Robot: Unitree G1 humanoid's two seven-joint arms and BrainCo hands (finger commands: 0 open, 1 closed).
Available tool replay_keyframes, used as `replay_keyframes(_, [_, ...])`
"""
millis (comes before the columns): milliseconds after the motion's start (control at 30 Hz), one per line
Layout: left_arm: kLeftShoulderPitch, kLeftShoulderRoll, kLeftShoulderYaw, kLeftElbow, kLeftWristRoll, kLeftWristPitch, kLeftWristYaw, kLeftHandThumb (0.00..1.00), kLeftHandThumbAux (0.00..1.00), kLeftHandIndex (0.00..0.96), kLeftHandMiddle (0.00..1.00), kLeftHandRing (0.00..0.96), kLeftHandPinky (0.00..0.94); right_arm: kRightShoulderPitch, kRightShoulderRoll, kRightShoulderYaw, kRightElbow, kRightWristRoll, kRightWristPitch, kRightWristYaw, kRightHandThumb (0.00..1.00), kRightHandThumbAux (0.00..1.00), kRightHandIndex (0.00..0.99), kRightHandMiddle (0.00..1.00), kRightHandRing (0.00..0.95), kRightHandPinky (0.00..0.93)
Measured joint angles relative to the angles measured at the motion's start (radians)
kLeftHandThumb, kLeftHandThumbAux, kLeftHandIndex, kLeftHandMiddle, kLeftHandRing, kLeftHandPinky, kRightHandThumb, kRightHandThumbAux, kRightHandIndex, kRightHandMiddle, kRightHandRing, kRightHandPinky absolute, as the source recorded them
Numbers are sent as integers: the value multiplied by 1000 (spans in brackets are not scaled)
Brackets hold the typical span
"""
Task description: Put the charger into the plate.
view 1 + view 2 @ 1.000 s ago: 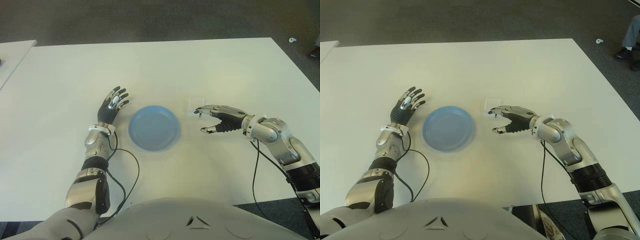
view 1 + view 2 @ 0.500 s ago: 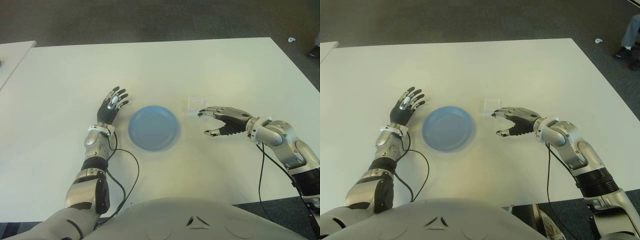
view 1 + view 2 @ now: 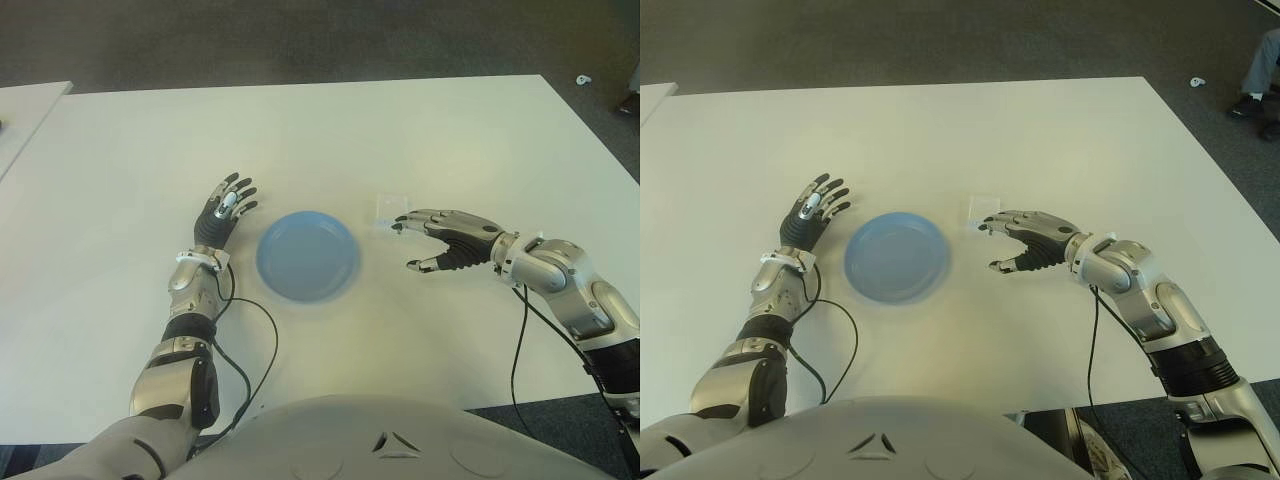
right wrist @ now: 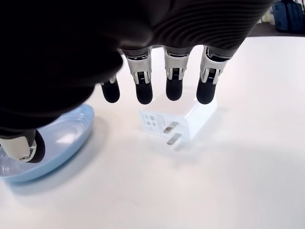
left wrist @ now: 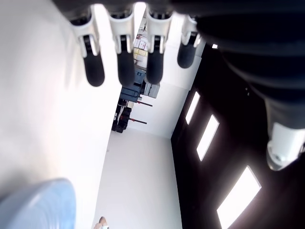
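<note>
A white charger [image 3: 391, 208] lies on the white table [image 3: 450, 140], prongs sideways, just right of the empty blue plate [image 3: 307, 256]. My right hand [image 3: 412, 244] hovers right of the charger, open. Its fingertips [image 3: 399, 224] reach the charger's near edge and the thumb hangs lower, toward me. In the right wrist view the charger [image 4: 176, 121] sits beyond the spread fingertips [image 4: 174, 90], apart from them, with the plate's rim [image 4: 71, 143] to one side. My left hand [image 3: 226, 212] shows left of the plate, fingers spread and holding nothing.
A second white table's corner [image 3: 20, 110] shows at the far left. Dark carpet lies beyond the table, with a small white scrap [image 3: 583, 79] on it. A person's shoe and leg [image 3: 1255, 85] stand at the far right. A black cable [image 3: 515, 340] hangs from my right forearm.
My right hand slid slightly right and toward me, then edged back toward the charger. The charger, plate and left hand have not moved.
</note>
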Motion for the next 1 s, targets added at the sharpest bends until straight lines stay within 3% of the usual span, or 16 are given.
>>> replay_keyframes(233, [1,0,0,-3,0,5,0,17,519,135,182,202,242,14,33,-20,1,-44,-5,-92,0,344,0,1,12,0])
replay_keyframes(367, [0,1,0,-3,0,5,0,18,525,138,181,196,235,16,73,-31,26,-118,-29,-246,16,337,0,0,3,0])
replay_keyframes(533, [0,1,-3,0,9,3,0,15,535,151,187,195,235,12,129,-35,88,-223,-48,-469,105,313,0,0,0,0])
replay_keyframes(667, [0,1,-4,0,10,3,0,17,540,156,189,198,241,0,164,-32,131,-278,-44,-573,169,255,0,0,0,0])
replay_keyframes(833, [0,0,-4,-2,9,6,0,24,547,154,192,205,247,-31,201,-12,178,-351,-21,-652,235,154,0,0,0,0])
replay_keyframes(1000, [1,-1,-4,-7,9,7,0,24,547,149,190,209,251,-55,220,14,207,-392,-6,-680,268,114,0,0,0,0])
